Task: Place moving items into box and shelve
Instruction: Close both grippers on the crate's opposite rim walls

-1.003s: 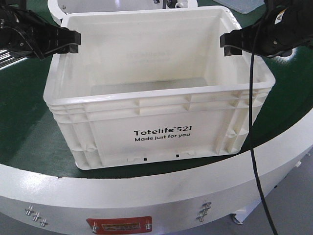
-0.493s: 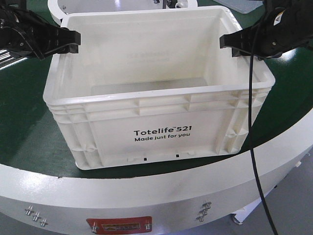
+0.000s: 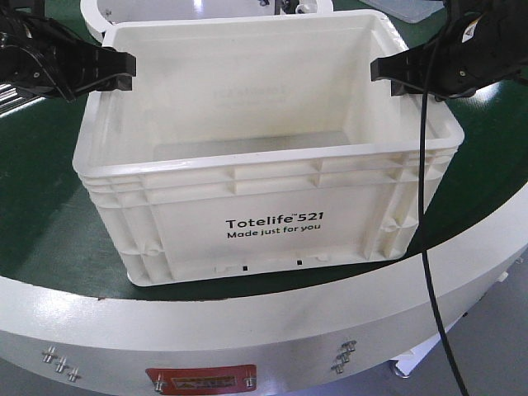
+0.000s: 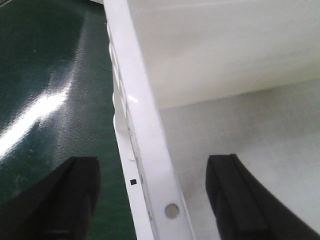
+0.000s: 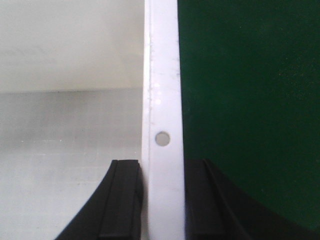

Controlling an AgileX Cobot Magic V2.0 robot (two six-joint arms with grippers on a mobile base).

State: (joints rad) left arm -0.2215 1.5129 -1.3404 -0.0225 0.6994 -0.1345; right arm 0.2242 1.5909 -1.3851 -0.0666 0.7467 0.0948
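The box (image 3: 198, 223), a cream-white crate printed "Totelife 521", stands empty on the green tabletop. My left gripper (image 3: 124, 73) hovers at its left rim. In the left wrist view the left gripper (image 4: 152, 167) is open, one finger outside the rim (image 4: 150, 150) and one inside, both well clear of it. At the right rim sits my right gripper (image 3: 381, 74). The right wrist view shows the right gripper (image 5: 162, 172) shut on the rim (image 5: 162, 100), its black fingers (image 5: 125, 200) pressed against both sides.
The box sits on a round white table with a green surface (image 3: 49, 206). A black cable (image 3: 425, 247) hangs from the right arm past the box's front right corner. A white round part (image 3: 95, 16) and a pale tray (image 3: 412, 8) lie behind.
The right arm has shifted very slightly at the rim. The box and the left gripper stay where they were.
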